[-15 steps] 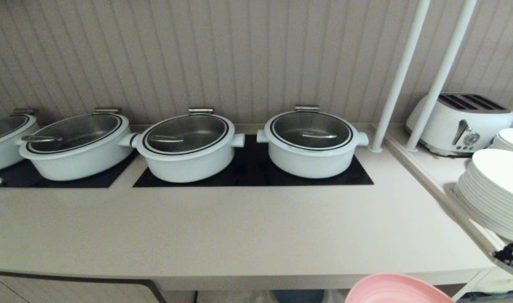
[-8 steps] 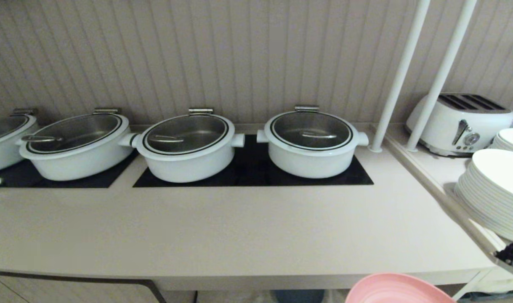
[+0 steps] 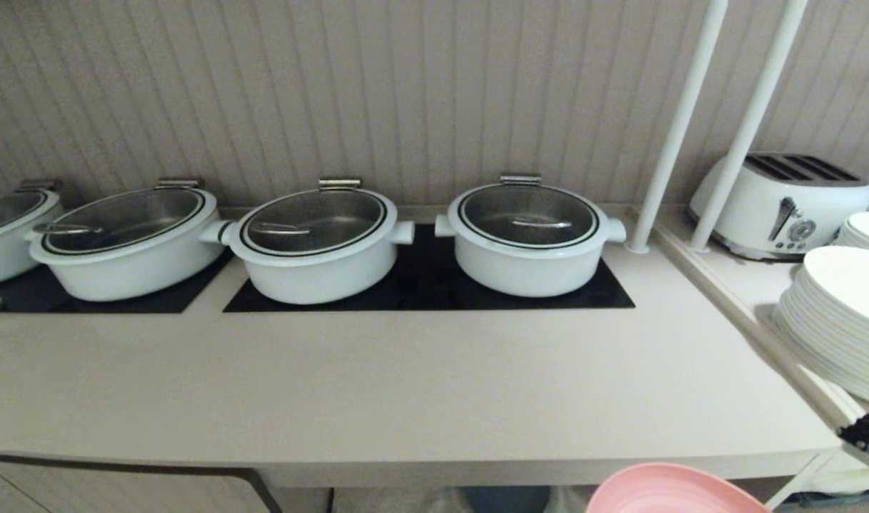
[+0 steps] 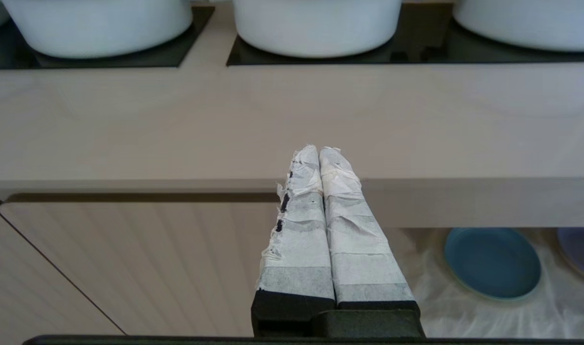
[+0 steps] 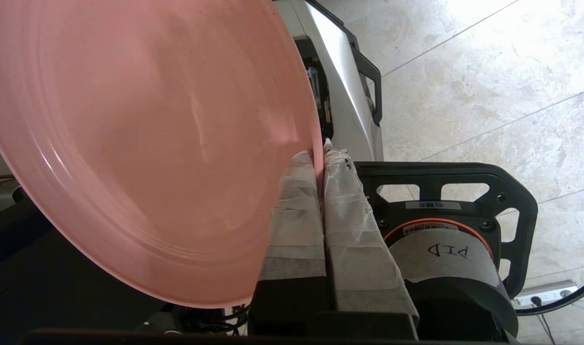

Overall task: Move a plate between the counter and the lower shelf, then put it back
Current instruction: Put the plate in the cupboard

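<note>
Right gripper [image 5: 320, 158]: clamped on rim of round matte pink plate [image 5: 143, 143] | plate below beige counter [image 3: 405, 385] edge | left gripper [image 4: 320, 153]: closed, empty.

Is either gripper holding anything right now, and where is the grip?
The right gripper pinches the pink plate by its rim. The left gripper is shut on nothing.

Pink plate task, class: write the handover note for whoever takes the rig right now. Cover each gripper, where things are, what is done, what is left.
Right gripper: shut on the pink plate's rim, held off the counter's front edge.
Left gripper: shut, empty, parked before the counter front.
Lower shelf: holds a blue plate and a purple plate on white cloth.
Done: plate is gripped.
Left: set it down at its destination.
</note>
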Robot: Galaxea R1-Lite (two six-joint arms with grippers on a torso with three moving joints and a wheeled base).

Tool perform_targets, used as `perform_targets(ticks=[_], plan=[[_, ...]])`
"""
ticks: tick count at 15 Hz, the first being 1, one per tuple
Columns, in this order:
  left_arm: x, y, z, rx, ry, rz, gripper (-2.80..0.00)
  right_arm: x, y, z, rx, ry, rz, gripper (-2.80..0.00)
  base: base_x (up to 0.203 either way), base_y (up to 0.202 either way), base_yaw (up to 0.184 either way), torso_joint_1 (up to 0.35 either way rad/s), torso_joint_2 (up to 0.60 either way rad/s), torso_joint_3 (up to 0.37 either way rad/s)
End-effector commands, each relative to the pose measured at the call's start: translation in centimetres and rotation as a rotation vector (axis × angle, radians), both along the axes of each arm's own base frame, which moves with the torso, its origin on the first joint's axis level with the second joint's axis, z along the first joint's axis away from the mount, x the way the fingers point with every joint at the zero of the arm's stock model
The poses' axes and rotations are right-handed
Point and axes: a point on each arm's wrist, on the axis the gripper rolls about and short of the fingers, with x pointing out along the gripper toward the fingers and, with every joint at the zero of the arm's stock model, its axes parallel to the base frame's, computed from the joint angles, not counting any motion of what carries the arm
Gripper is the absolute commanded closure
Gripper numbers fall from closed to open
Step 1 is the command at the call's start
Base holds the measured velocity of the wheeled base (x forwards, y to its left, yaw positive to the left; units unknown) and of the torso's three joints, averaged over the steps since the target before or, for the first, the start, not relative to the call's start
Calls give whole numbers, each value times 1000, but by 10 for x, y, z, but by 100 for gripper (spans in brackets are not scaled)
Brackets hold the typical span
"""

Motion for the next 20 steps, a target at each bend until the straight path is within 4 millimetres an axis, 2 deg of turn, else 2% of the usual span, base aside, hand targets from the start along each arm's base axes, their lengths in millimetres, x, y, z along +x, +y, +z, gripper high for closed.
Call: perform_targets(ticks=[1,20], plan=[[0,0,0,0,-1,0,0,0,0,-1,0,7,-2,0,0,0,0,-121,287,130],[0,0,0,0,-1,0,0,-1,1,0,1,8,6,0,0,0,0,-162,332,164]])
